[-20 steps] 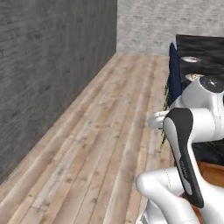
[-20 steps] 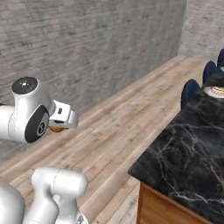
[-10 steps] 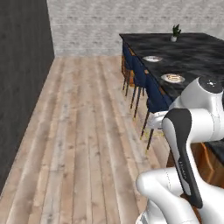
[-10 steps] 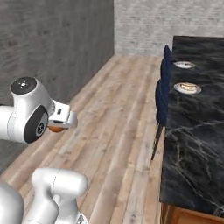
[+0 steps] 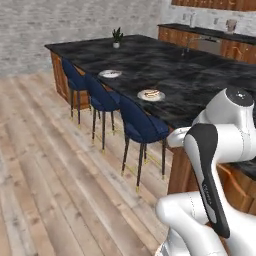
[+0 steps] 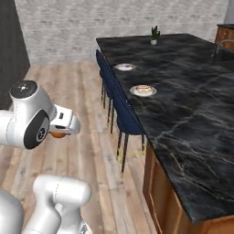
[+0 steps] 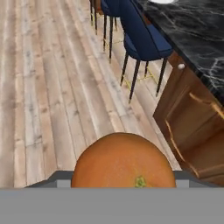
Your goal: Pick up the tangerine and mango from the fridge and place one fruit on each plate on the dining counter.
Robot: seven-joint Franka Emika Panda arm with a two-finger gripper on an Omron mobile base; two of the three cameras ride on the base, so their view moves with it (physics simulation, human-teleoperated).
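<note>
My gripper (image 6: pixel 61 133) is shut on the tangerine (image 7: pixel 122 162), a plain orange fruit carried low over the wood floor; a sliver of the tangerine (image 6: pixel 57 135) peeks out under the hand. Ahead stretches the black marble dining counter (image 5: pixel 170 65) (image 6: pixel 183 87). The nearer white plate (image 5: pixel 151 95) (image 6: pixel 143 90) carries a sandwich-like bread item with red filling (image 5: pixel 151 93) (image 6: pixel 143 88). Farther along the same edge lies a second white plate (image 5: pixel 110 73) (image 6: pixel 124 67) with a small item on it. The fridge is out of view.
Three blue stools (image 5: pixel 142 127) (image 6: pixel 123 114) line the counter's near edge, between me and the plates. A small potted plant (image 5: pixel 116 37) stands at the far end. The counter's wooden side (image 7: pixel 192 118) is close on the right. Open wood floor (image 5: pixel 45 165) lies left.
The base has swung round, so both base views turned from the dark brick wall to the dining counter. The tangerine stays held in the gripper.
</note>
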